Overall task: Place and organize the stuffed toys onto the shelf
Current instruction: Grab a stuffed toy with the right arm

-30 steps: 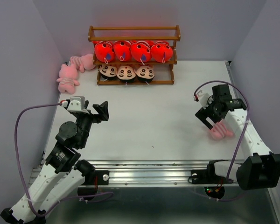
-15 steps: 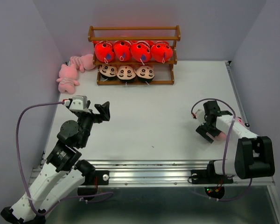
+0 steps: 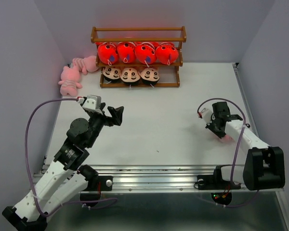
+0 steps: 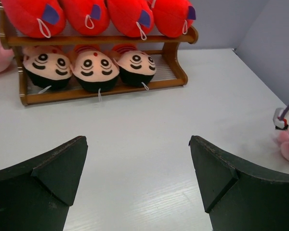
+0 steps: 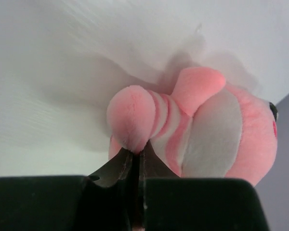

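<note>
Noting two pink frogs (image 3: 69, 79) loose on the counter (image 3: 159, 110) left of the shelf (image 3: 138, 39), whose tiers already carry fish (image 3: 136, 53) and dolls (image 3: 130, 74). Our left pincer (image 3: 113, 117) gapes empty and has reached further out over the counter. The right pincer (image 5: 135, 153) has just clenched on a limb of the third pink frog (image 5: 207, 130) near the counter's right edge, arm folded low. We judge the lift is next.

Pink-and-white striped frog (image 5: 202, 130), red fish (image 3: 126, 52), brown shelf (image 3: 138, 30)

You have a white table (image 3: 159, 110) enclosed by pale lilac walls (image 3: 19, 57), with a metal rail (image 3: 159, 174) along its near edge.
</note>
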{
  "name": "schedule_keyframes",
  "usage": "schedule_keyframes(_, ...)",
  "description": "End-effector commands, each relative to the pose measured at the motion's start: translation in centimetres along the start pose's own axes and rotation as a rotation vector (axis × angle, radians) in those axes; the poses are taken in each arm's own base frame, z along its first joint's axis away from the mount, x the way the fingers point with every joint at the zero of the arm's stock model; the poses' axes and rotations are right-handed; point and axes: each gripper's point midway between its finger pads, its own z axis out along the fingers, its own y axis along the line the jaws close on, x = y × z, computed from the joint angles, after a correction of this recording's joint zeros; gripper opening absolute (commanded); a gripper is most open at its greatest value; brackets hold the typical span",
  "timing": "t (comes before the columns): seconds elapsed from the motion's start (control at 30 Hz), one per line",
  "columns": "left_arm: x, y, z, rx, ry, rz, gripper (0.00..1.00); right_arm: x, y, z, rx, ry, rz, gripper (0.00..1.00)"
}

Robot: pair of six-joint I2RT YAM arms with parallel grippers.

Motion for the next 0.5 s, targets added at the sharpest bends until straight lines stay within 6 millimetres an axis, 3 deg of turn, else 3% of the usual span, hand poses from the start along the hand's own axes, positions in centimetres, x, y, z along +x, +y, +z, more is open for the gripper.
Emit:
schedule_keyframes(0.0,0.4,-3.6,1.1,0.186,0.0,-0.055,0.99,-6.6,1.1,-4.1,-0.187,-0.304,0.056,0.01)
schedule_keyframes(0.03,0.7,-4.5,1.2,0.231,0.012,-0.069,0.99,-6.9,1.9,-4.3,-0.229,-0.323,0.066,0.01)
schedule_keyframes(0.1,1.5,-5.8,1.6,0.285,0.048,-0.133,0.99,-9.0,1.6,-6.3,-0.268,-0.407,0.083,0.01)
schedule_keyframes(0.17,2.3,-7.3,1.6,0.37,0.055,-0.196,0.99,-10.9,2.6,-8.5,-0.358,-0.495,0.081,0.01)
schedule_keyframes(0.27,4.2,-9.3,1.4,0.475,0.079,-0.385,0.99,-13.0,4.0,-11.3,-0.459,-0.609,0.043,0.01)
schedule_keyframes(0.4,7.1,-11.8,2.1,0.566,0.217,-0.662,0.99,-14.7,5.9,-14.5,-0.551,-0.765,-0.064,0.01)
schedule_keyframes(0.47,7.9,-13.0,2.4,0.584,0.269,-0.716,0.99,-15.0,6.6,-15.3,-0.57,-0.809,-0.107,0.01)
